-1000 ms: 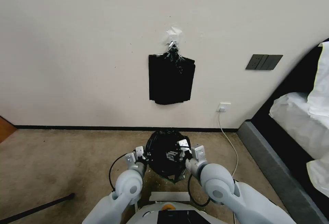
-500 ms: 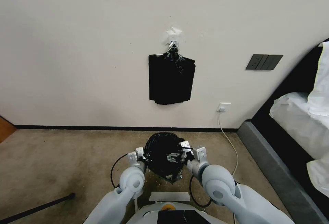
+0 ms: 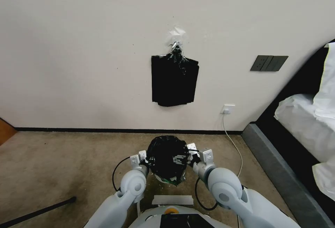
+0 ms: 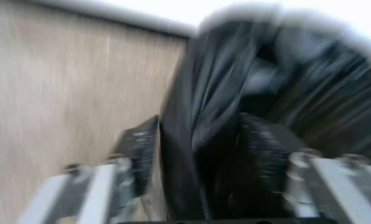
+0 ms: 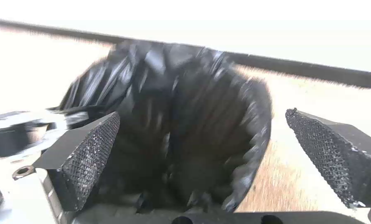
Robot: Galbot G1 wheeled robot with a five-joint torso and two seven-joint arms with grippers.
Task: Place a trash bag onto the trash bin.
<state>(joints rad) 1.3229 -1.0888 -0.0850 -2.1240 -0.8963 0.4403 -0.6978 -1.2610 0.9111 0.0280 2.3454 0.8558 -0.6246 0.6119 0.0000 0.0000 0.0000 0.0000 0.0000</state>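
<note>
1. The trash bag (image 3: 166, 156) is sitting on the carpet (image 3: 69, 158) just in front of the wall (image 3: 87, 46), directly below the stack of black bags (image 3: 174, 81) hanging on that wall
2. It is draping as a crinkled, glossy black open-mouthed liner in and over the trash bin (image 3: 161, 179), of which only a pale sliver is showing at the bag's near lower edge
3. The left gripper (image 3: 146, 157) is reaching in at the bag's left side; in the left wrist view (image 4: 198, 149) its fingers (image 4: 138, 155) are standing apart with a fold of the black plastic lying between them, and I cannot tell whether they are pinching it
4. The right gripper (image 3: 186, 157) is sitting at the bag's right side; in the right wrist view (image 5: 198, 146) its two mesh-textured pads (image 5: 92, 152) are spreading wide, one on either side of the bag's rumpled rim, with clear gaps to the plastic
5. A white cable (image 3: 232, 141) is running down from a wall socket (image 3: 227, 109) to the right of the bag
</note>
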